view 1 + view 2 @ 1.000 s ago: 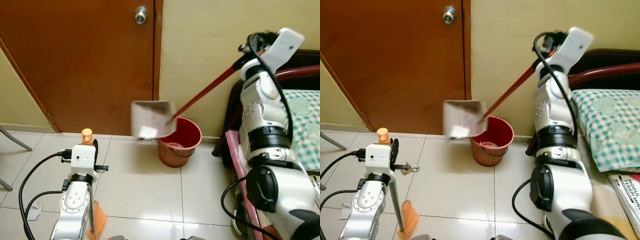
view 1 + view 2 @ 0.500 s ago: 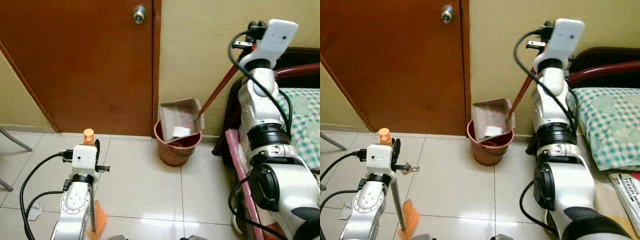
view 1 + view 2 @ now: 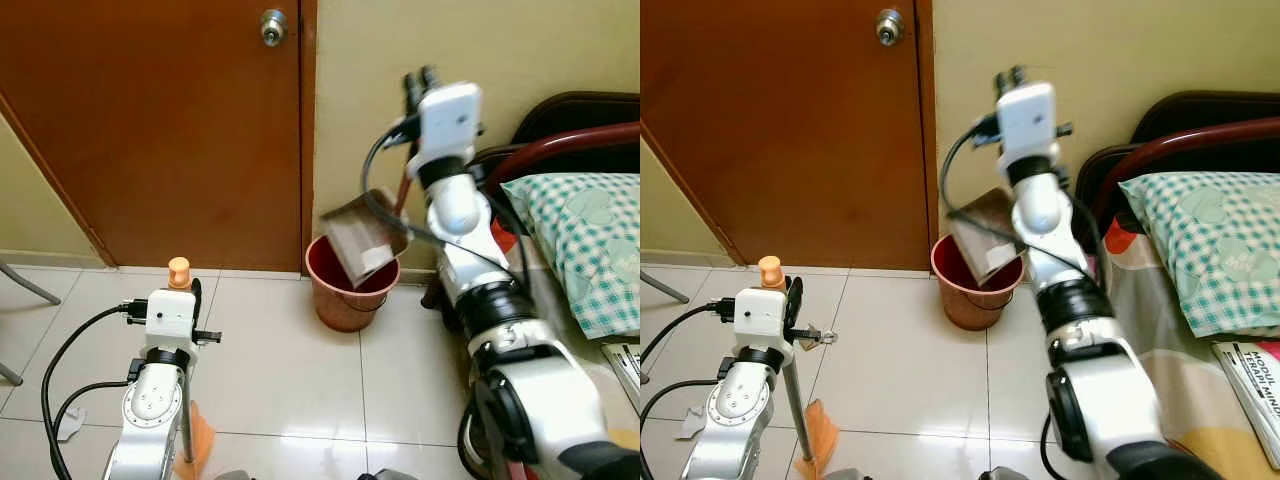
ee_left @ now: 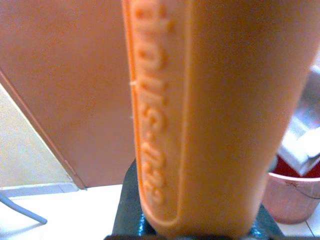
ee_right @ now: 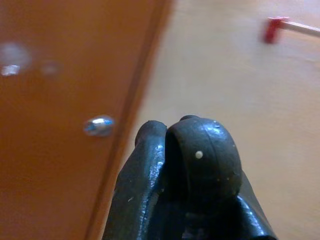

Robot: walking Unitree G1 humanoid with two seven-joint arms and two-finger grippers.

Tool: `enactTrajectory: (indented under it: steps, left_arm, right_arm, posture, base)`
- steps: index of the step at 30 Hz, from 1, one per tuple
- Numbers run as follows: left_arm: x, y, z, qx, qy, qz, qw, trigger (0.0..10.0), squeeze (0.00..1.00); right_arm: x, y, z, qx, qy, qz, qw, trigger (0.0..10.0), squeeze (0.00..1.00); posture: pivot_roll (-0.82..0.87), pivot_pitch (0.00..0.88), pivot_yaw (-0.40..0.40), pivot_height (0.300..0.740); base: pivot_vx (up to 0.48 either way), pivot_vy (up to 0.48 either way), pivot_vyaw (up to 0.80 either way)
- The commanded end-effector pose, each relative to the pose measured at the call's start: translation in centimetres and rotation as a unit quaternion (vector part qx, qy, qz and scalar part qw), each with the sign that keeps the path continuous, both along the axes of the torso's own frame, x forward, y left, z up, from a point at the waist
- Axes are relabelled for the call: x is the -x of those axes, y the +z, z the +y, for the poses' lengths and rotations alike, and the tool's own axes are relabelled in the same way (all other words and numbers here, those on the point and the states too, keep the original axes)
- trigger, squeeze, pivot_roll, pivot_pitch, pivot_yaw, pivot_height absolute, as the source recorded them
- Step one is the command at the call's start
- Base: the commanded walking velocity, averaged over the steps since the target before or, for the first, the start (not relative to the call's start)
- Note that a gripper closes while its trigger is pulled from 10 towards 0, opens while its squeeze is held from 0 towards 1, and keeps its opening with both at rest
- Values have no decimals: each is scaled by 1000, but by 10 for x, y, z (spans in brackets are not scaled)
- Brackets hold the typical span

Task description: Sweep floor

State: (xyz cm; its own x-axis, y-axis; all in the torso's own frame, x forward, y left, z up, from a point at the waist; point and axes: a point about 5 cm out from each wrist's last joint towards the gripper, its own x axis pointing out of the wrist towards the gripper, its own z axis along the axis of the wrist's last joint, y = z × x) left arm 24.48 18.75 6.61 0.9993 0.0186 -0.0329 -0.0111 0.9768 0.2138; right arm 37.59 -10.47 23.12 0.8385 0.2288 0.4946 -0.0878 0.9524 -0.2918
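Orange broom handle [image 3: 179,272] stands clamped in our left gripper [image 3: 190,300], bristles [image 3: 198,440] on the floor tiles [image 3: 270,380].
Farther off, our right gripper [image 3: 418,85], fingers pressed together on the dustpan's handle, tips the dustpan [image 3: 362,238] over the red bucket [image 3: 345,292] beside the door [image 3: 150,120].

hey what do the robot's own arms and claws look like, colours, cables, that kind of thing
Both arms are jointed silver and white shells with black rings at the joints. A white boxy wrist block tops each. Black cables loop off the left arm toward the floor; another black cable curves along the right arm. The right claw has glossy black rounded fingers, a little dusty; the left claw is black too.
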Motion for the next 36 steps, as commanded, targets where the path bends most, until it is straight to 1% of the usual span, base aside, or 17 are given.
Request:
enactTrajectory:
  steps: [1, 2, 3, 4, 6, 9, 11, 14, 18, 21, 24, 29, 30, 32, 33, 34, 36]
  left_arm:
    - [0, 1, -4, 17, -3, -2, 1000, 10000, 0]
    - [0, 1, -4, 17, -4, -2, 1000, 10000, 0]
    - [0, 1, -5, 18, -4, -2, 1000, 10000, 0]
    - [0, 1, -5, 18, -4, -2, 1000, 10000, 0]
    - [0, 0, -4, 19, -3, -1, 1000, 10000, 0]
    - [0, -1, -4, 19, -2, 0, 1000, 10000, 0]
    - [0, -1, -4, 19, -2, 0, 1000, 10000, 0]
    - [0, -1, -5, 19, -2, 0, 1000, 10000, 0]
    - [0, -1, -5, 20, -1, -1, 1000, 10000, 0]
    - [1, -2, -6, 21, 1, 0, 1000, 10000, 0]
    - [0, -2, -6, 20, -1, -1, 1000, 10000, 0]
    - [-3, 0, -6, 20, -1, -3, 1000, 10000, 0]
    - [-3, 0, -6, 20, -1, -3, 1000, 10000, 0]
    - [-5, 0, -6, 21, -4, -4, 1000, 10000, 0]
    - [-6, 1, -7, 22, -5, -5, 1000, 10000, 0]
    - [-7, 1, -8, 22, -5, -6, 1000, 10000, 0]
    - [-7, 1, -10, 23, -7, -6, 1000, 10000, 0]
  right_arm:
    - [9, 14, 16, 22, 49, -49, 997, 10000, 0]
    - [12, 8, 22, 33, 70, -44, 996, 10000, 0]
    - [18, -1, 31, 64, 102, -42, 992, 10000, 0]
    - [18, -1, 31, 64, 102, -42, 992, 10000, 0]
    - [27, -13, 42, 112, 140, -44, 983, 10000, 0]
    - [32, -17, 46, 139, 147, -58, 978, 10000, 0]
    - [33, -15, 46, 140, 140, -66, 978, 10000, 0]
    - [32, -9, 43, 141, 126, -86, 978, 10000, 0]
    - [35, 8, 43, 154, 125, -126, 972, 10000, 0]
    - [37, 27, 43, 140, 122, -159, 970, 10000, 0]
    - [40, 36, 45, 137, 125, -173, 967, 10000, 0]
    - [42, 65, 45, 67, 121, -193, 971, 10000, 0]
    - [41, 75, 43, 6, 127, -177, 976, 10000, 0]
    - [40, 93, 38, -68, 130, -165, 975, 10000, 0]
    - [42, 105, 37, -87, 134, -172, 972, 10000, 0]
    - [43, 109, 37, -96, 140, -172, 970, 10000, 0]
    - [42, 107, 38, -116, 147, -155, 970, 10000, 0]
  posture:
    - [19, 25, -31, 740]
    - [19, 24, -32, 740]
    - [20, 24, -33, 740]
    - [20, 24, -33, 740]
    - [20, 24, -33, 740]
    - [17, 23, -36, 740]
    - [17, 23, -36, 740]
    - [19, 20, -38, 740]
    - [19, 20, -38, 740]
    - [18, 17, -42, 740]
    - [17, 15, -41, 740]
    - [18, 9, -37, 740]
    - [21, 7, -36, 740]
    - [22, 3, -37, 740]
    - [20, 1, -36, 740]
    - [17, 0, -33, 740]
    - [15, 0, -32, 740]
  base:
    - [0, 0, 0]
    - [0, 0, 0]
    - [0, 0, 0]
    - [0, 0, 0]
    - [0, 0, 0]
    - [0, 0, 0]
    - [0, 0, 0]
    - [0, 0, 0]
    - [0, 0, 0]
    - [0, 0, 0]
    - [0, 0, 0]
    - [0, 0, 0]
    - [0, 0, 0]
    - [0, 0, 0]
    - [0, 0, 0]
    - [0, 0, 0]
    - [0, 0, 0]
